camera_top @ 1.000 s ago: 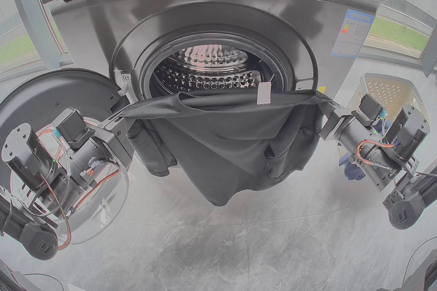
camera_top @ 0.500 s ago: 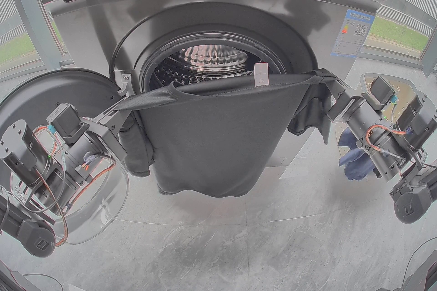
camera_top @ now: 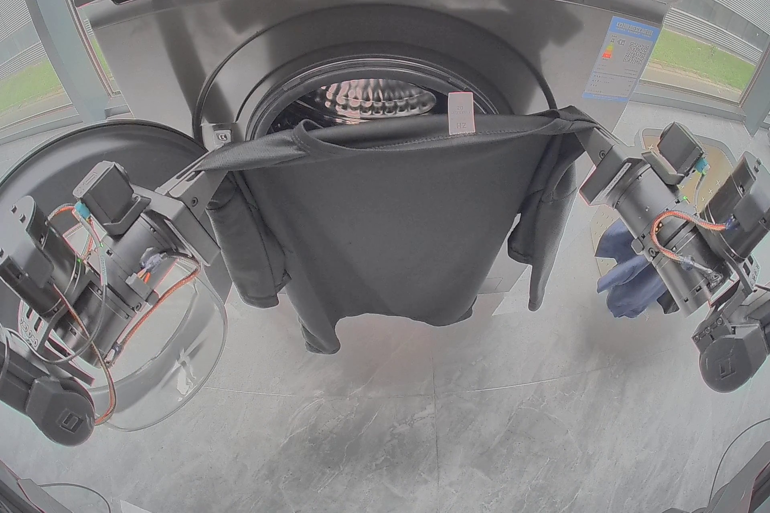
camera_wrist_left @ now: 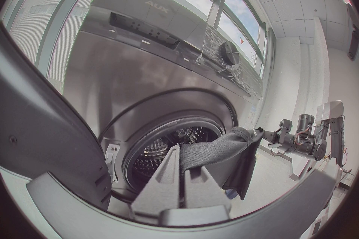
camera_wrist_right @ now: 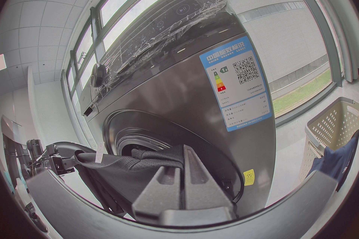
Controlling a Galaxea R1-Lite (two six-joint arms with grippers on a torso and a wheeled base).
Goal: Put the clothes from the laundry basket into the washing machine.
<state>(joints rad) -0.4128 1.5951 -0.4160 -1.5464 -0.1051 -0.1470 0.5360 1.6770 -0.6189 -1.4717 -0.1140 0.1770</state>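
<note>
A black T-shirt (camera_top: 385, 218) hangs stretched by its shoulders in front of the washing machine (camera_top: 369, 18). It covers the lower half of the round drum opening (camera_top: 365, 98). My left gripper (camera_top: 210, 174) is shut on the shirt's left shoulder (camera_wrist_left: 209, 150), my right gripper (camera_top: 584, 131) on the right shoulder (camera_wrist_right: 157, 157). A white neck label (camera_top: 461, 114) stands up at the collar. The body and both sleeves dangle above the floor. The laundry basket (camera_top: 706, 162) stands at the right behind my right arm, with a blue garment (camera_top: 630, 266) hanging over its side.
The machine's round door (camera_top: 104, 250) is swung open to the left, right under my left arm. Grey tiled floor (camera_top: 433, 426) lies bare in front of the machine. Windows run behind the machine.
Both grippers have risen and spread, lifting the shirt from a slack sag to a taut line higher across the drum mouth. Its hem and sleeves now hang straighter.
</note>
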